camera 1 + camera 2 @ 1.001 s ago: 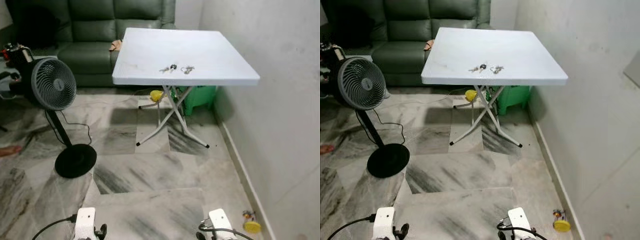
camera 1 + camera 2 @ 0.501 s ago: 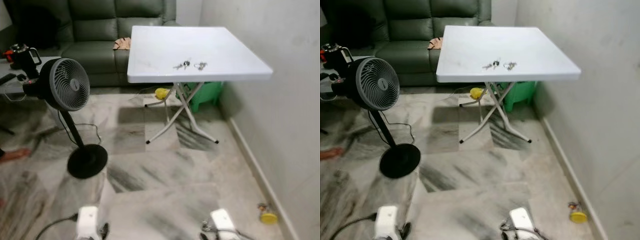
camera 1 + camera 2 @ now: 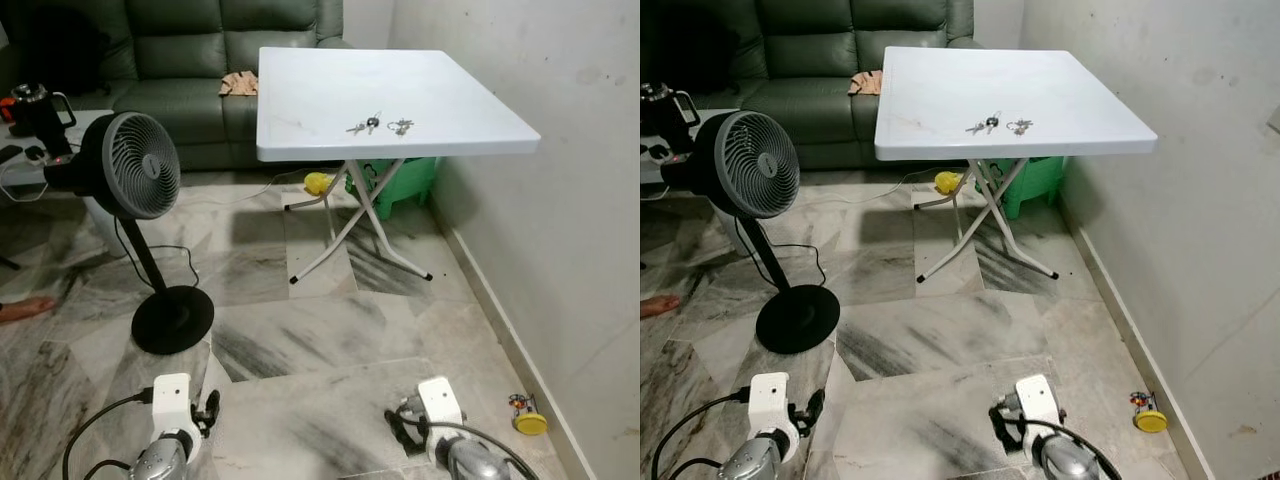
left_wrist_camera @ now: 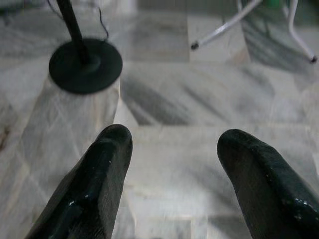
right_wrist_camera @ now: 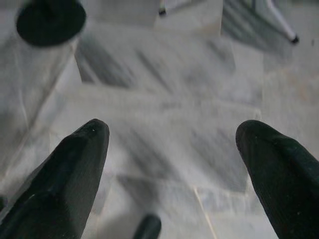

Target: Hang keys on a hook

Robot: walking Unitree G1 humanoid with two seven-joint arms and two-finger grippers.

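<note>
Sitting on a white square folding surface [image 3: 300, 95] in the upper middle of the frame are the keys [image 3: 380, 126], two small metal bunches lying flat near the front edge. As a group they run side to side along that edge; the left bunch has a dark head and its blades point toward the left, but they're too small to say more. The top looks like smooth matte plastic with a few faint scuffs, on thin crossed white metal legs.

Left of it stands a pedestal fan [image 3: 138, 180], round grey grille on a black pole with a flat round black base and a cord trailing over the floor. Behind is a dark green leather-look sofa [image 3: 190, 60] with a tan crumpled cloth [image 3: 238, 83] on the seat. A green plastic stool [image 3: 402, 185] sits under the surface by the plain white wall. The floor [image 3: 330, 330] is glossy grey-veined marble tile.

Both arms hang low at the bottom of the frame, well apart from the keys. The left tool [image 4: 172, 144] has its two rounded black fingers spread apart with nothing between them, just floor. The right tool [image 5: 172, 137] is spread even wider, also holding nothing
</note>
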